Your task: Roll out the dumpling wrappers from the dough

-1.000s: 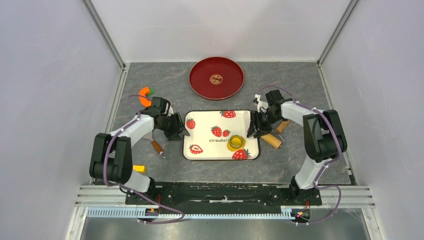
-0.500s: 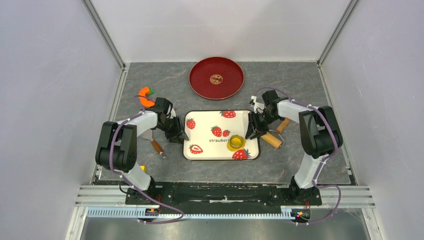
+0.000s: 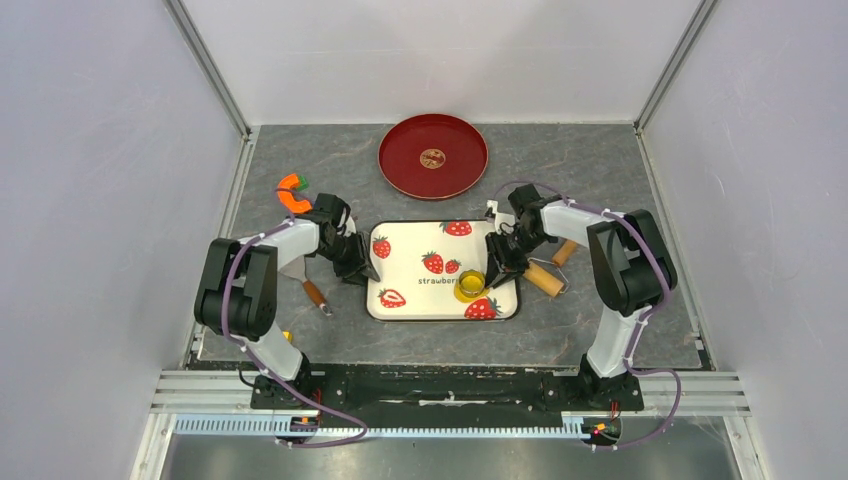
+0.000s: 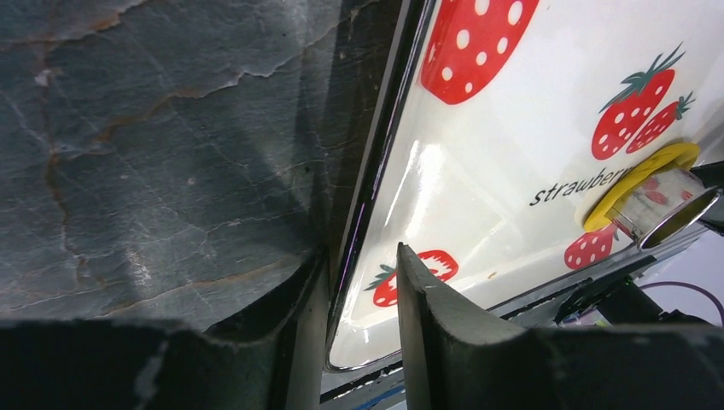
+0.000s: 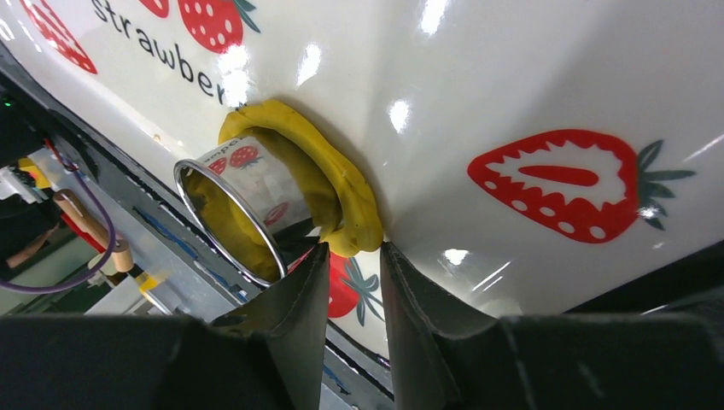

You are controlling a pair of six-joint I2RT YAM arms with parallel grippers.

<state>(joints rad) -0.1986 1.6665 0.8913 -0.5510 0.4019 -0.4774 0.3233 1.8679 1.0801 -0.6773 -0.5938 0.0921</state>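
Hazard: on the grey stone-pattern surface (image 3: 600, 180), the white rectangular strawberry-print tray (image 3: 400, 260) could skid or tip if the hands close unevenly. That would send the steel ring cutter (image 5: 230, 218) and yellow dough scrap ring (image 5: 341, 196) sliding.

Left hand (image 4: 360, 256): narrowly open and closing astride the tray's left rim, holding nothing. Right hand (image 5: 353, 249): jaws narrowly apart just beside the scrap; no hold seen.

Clearance: open ground runs beyond the tray to the round red plate (image 3: 400, 165), where a small round gold emblem is printed at the centre. The wooden rolling pin (image 3: 545, 277) crowds the tray's right edge.
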